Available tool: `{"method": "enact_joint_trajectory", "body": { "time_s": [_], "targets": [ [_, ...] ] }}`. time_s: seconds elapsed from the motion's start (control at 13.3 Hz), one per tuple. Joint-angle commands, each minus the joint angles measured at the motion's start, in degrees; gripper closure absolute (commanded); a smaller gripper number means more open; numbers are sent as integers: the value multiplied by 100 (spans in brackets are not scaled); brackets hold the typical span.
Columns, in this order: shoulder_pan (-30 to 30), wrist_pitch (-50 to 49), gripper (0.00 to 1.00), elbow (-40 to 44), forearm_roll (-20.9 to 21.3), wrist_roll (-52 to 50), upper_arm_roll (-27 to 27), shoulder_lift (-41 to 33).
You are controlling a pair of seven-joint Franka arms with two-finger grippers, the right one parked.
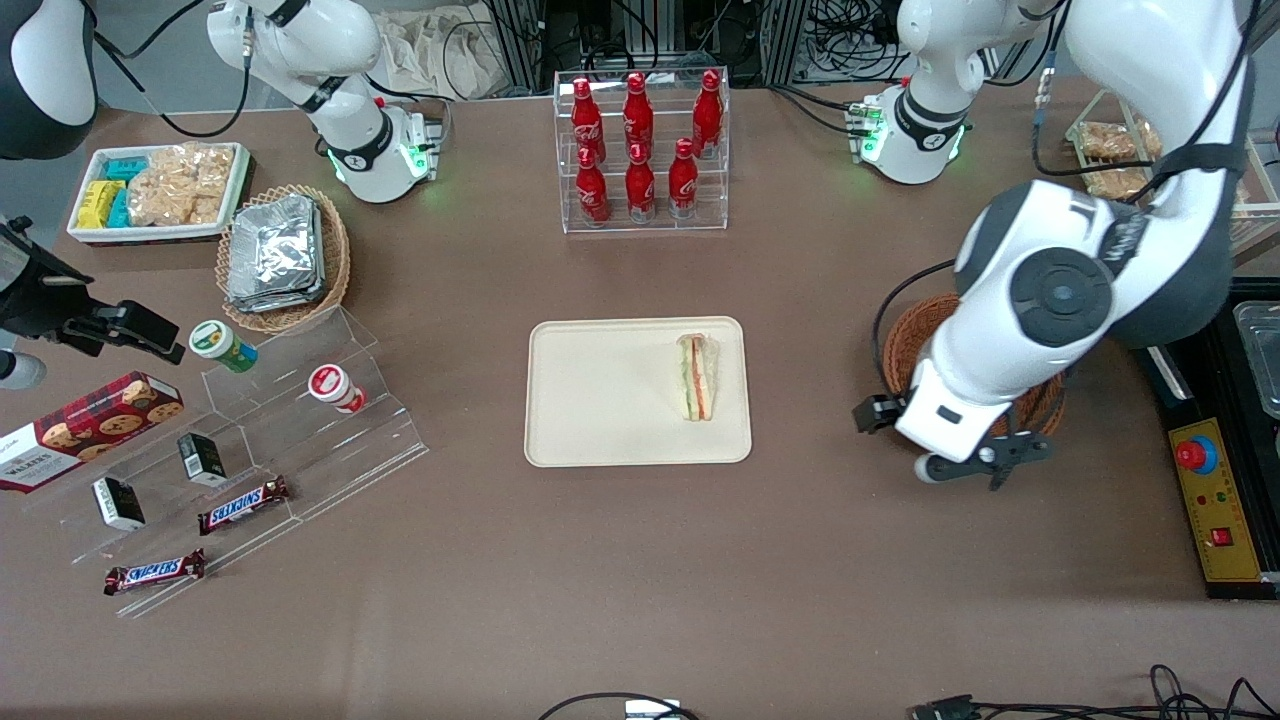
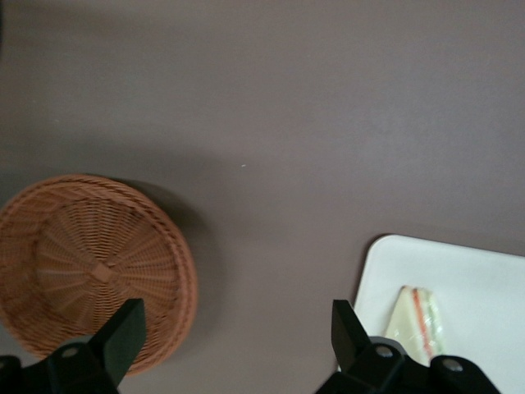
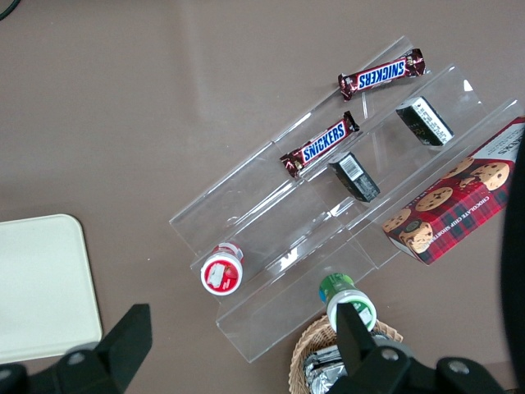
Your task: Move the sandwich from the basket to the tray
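The sandwich point(image 1: 698, 377) point(image 2: 418, 324), a wrapped white wedge with green and orange layers, lies on the cream tray point(image 1: 600, 400) point(image 2: 467, 271), at the end nearest the working arm. The round reddish-brown wicker basket point(image 1: 903, 345) point(image 2: 90, 271) shows a bare woven bottom and is partly covered by the arm in the front view. My gripper point(image 1: 1000, 458) point(image 2: 236, 313) hangs above bare table between basket and tray, close to the basket and slightly nearer the front camera. It is open, with only the brown tabletop between its fingers.
A clear rack of red bottles point(image 1: 640, 150) stands farther from the camera than the tray. Toward the parked arm's end are a tan basket of foil packets point(image 1: 282, 255), a white snack bin point(image 1: 160, 190), an acrylic step stand point(image 1: 270, 440) and a cookie box point(image 1: 85, 425). A control box point(image 1: 1215, 510) sits at the working arm's end.
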Motion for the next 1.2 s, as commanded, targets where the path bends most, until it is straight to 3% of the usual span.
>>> {"method": "enact_joint_trajectory", "body": {
  "time_s": [0.0, 0.23, 0.45, 0.75, 1.13],
  "targets": [
    [204, -376, 0, -133, -450, 863, 253, -521],
    [-32, -544, 0, -370, -1021, 1952, 1280, -1224],
    [-393, -719, 0, -651, -1075, 2788, 2073, -1831],
    [-429, -992, 0, -967, -1067, 3712, 2365, -2517],
    [-481, -1098, 0, -1179, -1321, 3819, 2452, -2896]
  ]
}}
